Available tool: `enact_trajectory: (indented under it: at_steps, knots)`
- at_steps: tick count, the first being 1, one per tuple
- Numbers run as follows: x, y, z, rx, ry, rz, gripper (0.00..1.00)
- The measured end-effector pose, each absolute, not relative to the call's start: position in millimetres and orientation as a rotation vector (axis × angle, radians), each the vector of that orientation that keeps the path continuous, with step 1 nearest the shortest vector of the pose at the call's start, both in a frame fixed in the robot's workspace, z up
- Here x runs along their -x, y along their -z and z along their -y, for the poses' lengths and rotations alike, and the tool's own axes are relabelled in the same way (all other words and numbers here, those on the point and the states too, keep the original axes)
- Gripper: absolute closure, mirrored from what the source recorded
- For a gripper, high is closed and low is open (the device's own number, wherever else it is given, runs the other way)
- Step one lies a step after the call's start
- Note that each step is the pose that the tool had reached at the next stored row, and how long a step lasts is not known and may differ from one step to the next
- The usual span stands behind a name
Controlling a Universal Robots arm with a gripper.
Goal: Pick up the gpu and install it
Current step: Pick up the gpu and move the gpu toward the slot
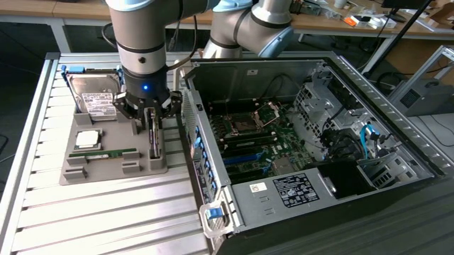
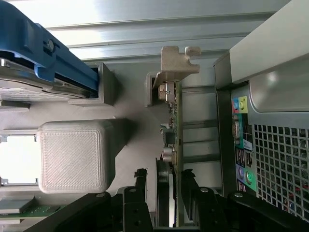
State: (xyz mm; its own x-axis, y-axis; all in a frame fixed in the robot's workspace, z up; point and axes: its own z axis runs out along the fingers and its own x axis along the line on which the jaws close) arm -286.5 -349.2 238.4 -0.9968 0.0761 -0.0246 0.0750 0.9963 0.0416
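We see the hand [image 1: 151, 118] released, its jaws partly open and lowered over the gpu [image 1: 153, 139]. The gpu stands on edge in a slot of the grey tray [image 1: 106, 175], at the tray's side nearest the case [image 1: 319, 133]. In the wrist view the two fingers [image 2: 141, 182] sit one on each side of the gpu [image 2: 174, 135]. We can make out a gap between the card's black cooler and the finger beside it, so nothing is clamped. The card's silver bracket [image 2: 176, 60] is at the end away from the hand [image 2: 164, 176].

The tray lies on the slatted tabletop [image 1: 106, 223], just beside the open case. It also carries a hard drive [image 1: 95, 98], a processor [image 1: 89, 139] and a green memory stick [image 1: 106, 154].
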Motion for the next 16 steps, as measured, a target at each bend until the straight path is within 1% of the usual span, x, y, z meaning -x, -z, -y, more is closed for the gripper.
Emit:
enact_trajectory:
  at_steps: [2, 4, 16]
  knots:
    - [286.4, -238.4, 349.2, -0.118, -0.063, -3.112, 0.6]
    - [286.4, -238.4, 349.2, -0.118, -0.063, -3.112, 0.7]
    - [286.5, -238.4, 349.2, -0.118, -0.063, -3.112, 0.71]
